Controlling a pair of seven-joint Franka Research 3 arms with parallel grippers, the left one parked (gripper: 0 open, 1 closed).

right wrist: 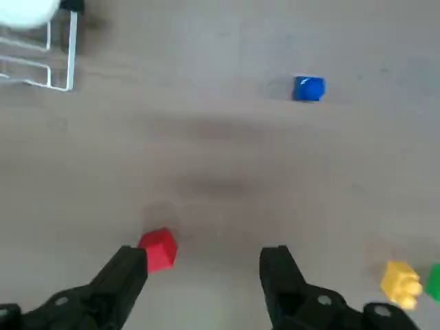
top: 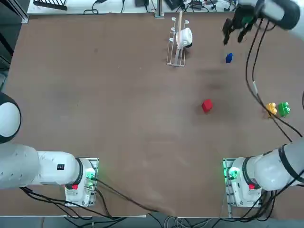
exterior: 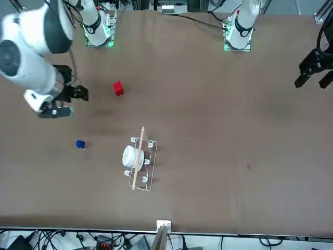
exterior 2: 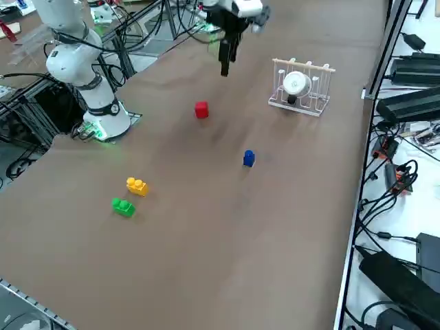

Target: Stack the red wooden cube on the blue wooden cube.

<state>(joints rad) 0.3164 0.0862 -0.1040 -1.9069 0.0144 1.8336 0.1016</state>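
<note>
Cubes, bricks and a rack out here!
One red cube (top: pixel 207 105), one blue cube (top: pixel 229 58), two knobbed bricks (exterior 2: pixel 137 186), one dish rack (exterior 2: pixel 300 88), one white cup (exterior 2: pixel 297 83).

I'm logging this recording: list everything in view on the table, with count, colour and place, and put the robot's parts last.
red cube: 1, red, bare tabletop, nearer the arm bases than the blue block
blue block: 1, dark blue, on the table, to the right of the rack
yellow block: 1, yellow, studded, beside the green one
green block: 1, green, studded, at the robot's right
rack: 1, white wire with a wooden bar, far side of the table
cup: 1, white, in the rack
table: 1, brown, under all of these
right gripper: 1, black, fingers apart, above the table, nothing between them
</note>
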